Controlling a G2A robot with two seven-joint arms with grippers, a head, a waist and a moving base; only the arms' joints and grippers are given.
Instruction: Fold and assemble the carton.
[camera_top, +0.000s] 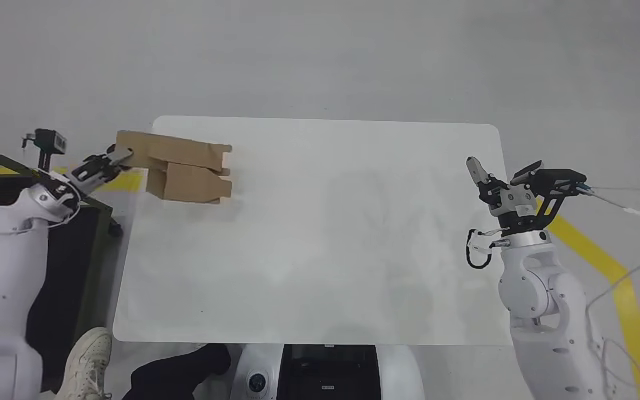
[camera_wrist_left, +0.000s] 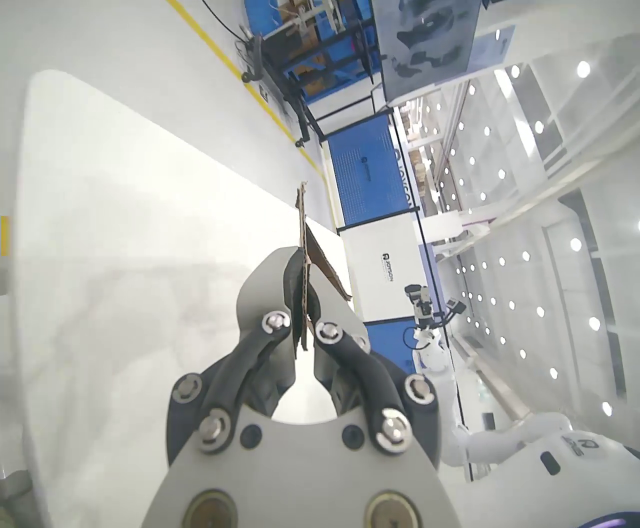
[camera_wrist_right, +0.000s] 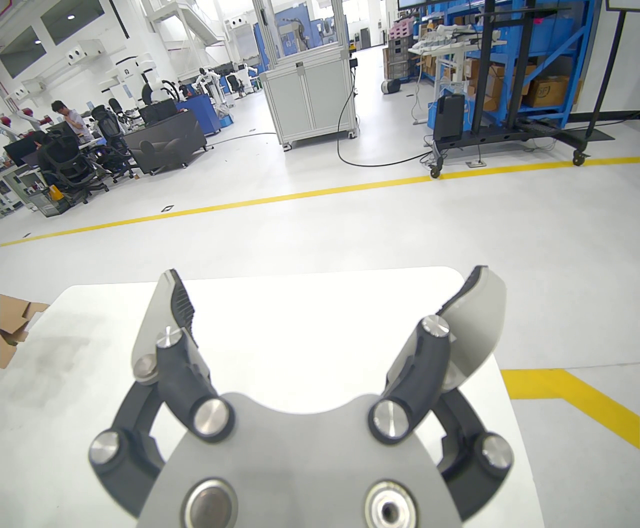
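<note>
Top view, carton: one flat brown cardboard carton (camera_top: 176, 167), folded down to two overlapping panels with a stepped outline and a paler edge at the end away from my left hand.
Top view, carton's place: right at my left fingertips, over the corner of the white rounded table (camera_top: 350, 240), with its near end hanging past the table's edge. It is held clear of the top.
Top view, left gripper (camera_top: 118, 158): clamped on the carton's near end.
Top view, right gripper (camera_top: 503, 173): at the opposite side of the table, well apart from the carton, fingers spread.
Left wrist view, carton (camera_wrist_left: 303, 225): seen edge-on as a thin corrugated strip, with a brown flap splaying off one side just past my fingers.
Left wrist view, left gripper (camera_wrist_left: 300, 280): both pads pressed against the cardboard, almost fully closed.
Left wrist view, contents: the carton is flattened and I cannot see inside it.
Right wrist view, right gripper (camera_wrist_right: 325, 282): wide open and holding nothing, above the table (camera_wrist_right: 300, 320).
Right wrist view, carton (camera_wrist_right: 12, 312): a brown corner far across the table from this hand.
Count: one carton, two grippers.
</note>
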